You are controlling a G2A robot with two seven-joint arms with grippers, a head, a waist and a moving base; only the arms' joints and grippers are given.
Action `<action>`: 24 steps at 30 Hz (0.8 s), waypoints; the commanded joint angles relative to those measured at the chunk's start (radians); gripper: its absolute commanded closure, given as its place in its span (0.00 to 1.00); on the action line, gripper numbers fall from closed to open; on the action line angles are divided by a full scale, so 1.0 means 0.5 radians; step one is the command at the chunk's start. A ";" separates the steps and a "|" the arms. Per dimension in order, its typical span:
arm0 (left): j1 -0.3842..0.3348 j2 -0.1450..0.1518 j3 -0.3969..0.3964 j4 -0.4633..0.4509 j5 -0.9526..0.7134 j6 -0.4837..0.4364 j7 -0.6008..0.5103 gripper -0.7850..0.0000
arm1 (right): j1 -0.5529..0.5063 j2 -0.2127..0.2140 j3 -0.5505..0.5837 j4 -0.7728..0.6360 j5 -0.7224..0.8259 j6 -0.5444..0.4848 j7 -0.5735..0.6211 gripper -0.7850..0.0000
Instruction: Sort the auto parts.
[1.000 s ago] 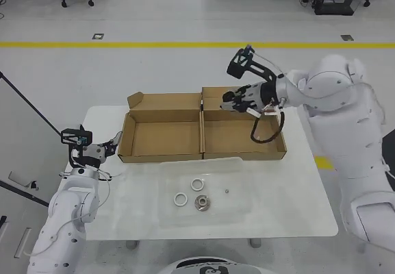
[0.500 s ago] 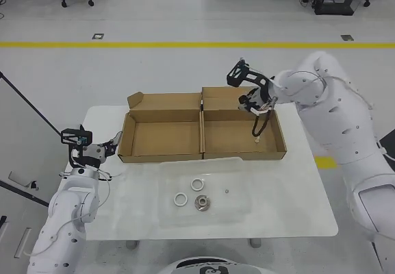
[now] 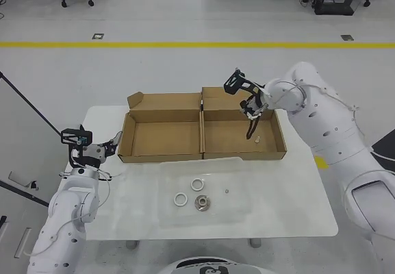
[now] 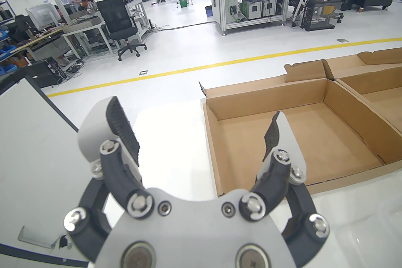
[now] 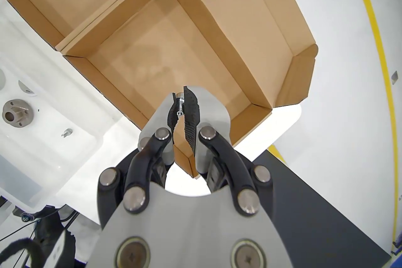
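Observation:
My right gripper [image 5: 182,97] is shut on a small threaded bolt [image 5: 179,103] and hangs above the right cardboard box [image 5: 147,40]. From above, that gripper [image 3: 251,113] is over the far middle part of the right box [image 3: 224,137]. My left gripper [image 4: 194,115] stands open and holds nothing, just off the left cardboard box [image 4: 282,131], by its near left corner [image 3: 111,145]. A clear tray [image 3: 238,164] in front of the boxes holds two white rings [image 3: 197,183] [image 3: 181,199], a metal flanged hub [image 3: 201,202] and a small screw [image 3: 227,191].
Both boxes stand side by side with flaps open at the table's far side; the left box [image 3: 163,137] has nothing in it. The hub [image 5: 14,115] and small screw [image 5: 66,132] lie in the tray in front of the boxes. The table edge lies close behind the boxes.
The right arm has drawn in and turned its wrist, carrying the gripper from the right box's far rim to above its inside. The left arm has not moved.

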 commanded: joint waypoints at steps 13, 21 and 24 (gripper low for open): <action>0.000 0.000 0.000 0.000 0.000 0.000 0.000 0.00 | -0.029 -0.028 -0.064 0.196 0.001 0.096 -0.092 1.00; 0.000 0.000 0.000 0.000 0.000 0.000 0.000 0.00 | 0.088 -0.162 -0.307 0.595 0.007 0.163 -0.152 1.00; 0.000 0.000 0.000 0.000 0.000 0.000 0.000 0.00 | 0.115 -0.216 -0.375 0.749 0.042 0.174 -0.179 1.00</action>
